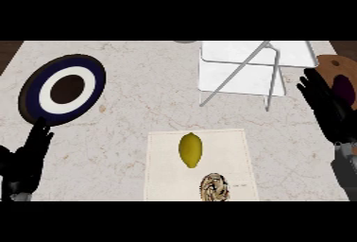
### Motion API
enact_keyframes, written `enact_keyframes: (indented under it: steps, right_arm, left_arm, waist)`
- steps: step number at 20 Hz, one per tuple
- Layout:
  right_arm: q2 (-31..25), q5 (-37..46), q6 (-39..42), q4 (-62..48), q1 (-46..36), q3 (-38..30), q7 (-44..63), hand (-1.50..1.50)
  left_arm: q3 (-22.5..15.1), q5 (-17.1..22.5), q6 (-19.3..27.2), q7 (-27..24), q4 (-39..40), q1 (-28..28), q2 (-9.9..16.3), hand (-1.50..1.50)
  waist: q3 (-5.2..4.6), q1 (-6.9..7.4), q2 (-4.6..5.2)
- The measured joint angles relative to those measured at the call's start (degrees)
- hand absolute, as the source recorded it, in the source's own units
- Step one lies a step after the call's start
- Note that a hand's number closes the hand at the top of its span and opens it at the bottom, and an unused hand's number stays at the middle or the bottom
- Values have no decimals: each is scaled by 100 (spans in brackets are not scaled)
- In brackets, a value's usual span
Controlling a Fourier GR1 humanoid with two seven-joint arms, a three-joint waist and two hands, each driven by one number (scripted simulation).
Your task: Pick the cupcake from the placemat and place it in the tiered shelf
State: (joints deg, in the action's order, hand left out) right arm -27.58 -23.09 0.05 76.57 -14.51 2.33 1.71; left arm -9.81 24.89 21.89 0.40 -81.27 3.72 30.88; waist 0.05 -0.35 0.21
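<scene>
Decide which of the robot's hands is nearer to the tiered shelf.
Right. The right hand is open just right of the tiered shelf, level with its legs. The left hand rests open at the lower left edge, far across the counter, below the round plate.

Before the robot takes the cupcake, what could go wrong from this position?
1. The lemon lies on the placemat just beyond the cupcake, on the way to the shelf; a low carry could knock it.
2. The shelf's slanted grey legs cross its front, so the cupcake or the hand might catch on them.
3. The cupcake sits at the view's lower edge, partly cut off, so the grasp may be misjudged.
</scene>
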Motion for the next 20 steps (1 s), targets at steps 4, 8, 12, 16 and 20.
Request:
enact_keyframes:
  steps: [4, 8, 12, 16, 20]
  right_arm:
    - [-216, 188, 210, 574, 253, -88, -369, 150]
    - [-847, 1007, 145, 902, 480, -18, -566, 150]
    - [-742, 1267, 30, 949, 1105, 100, -612, -150]
    - [-804, 1265, 484, 1099, 1478, 112, -1075, -150]
    - [-1143, 1193, 1134, 1612, 1813, 191, -1163, -150]
  left_arm:
    - [-19, 35, -277, 170, 152, -81, -60, 0]
    - [-138, 156, -474, 432, 94, -154, -126, 0]
    - [-246, 165, -658, 686, 244, -435, -267, 0]
    - [-258, 108, -706, 856, 353, -602, -405, 0]
    - [-229, 87, -803, 927, 408, -645, -448, 0]
  waist:
    - [0, -46, -27]
    - [-1, -147, -47]
    - [29, -108, -52]
    - [37, -59, -53]
    - [38, -45, -64]
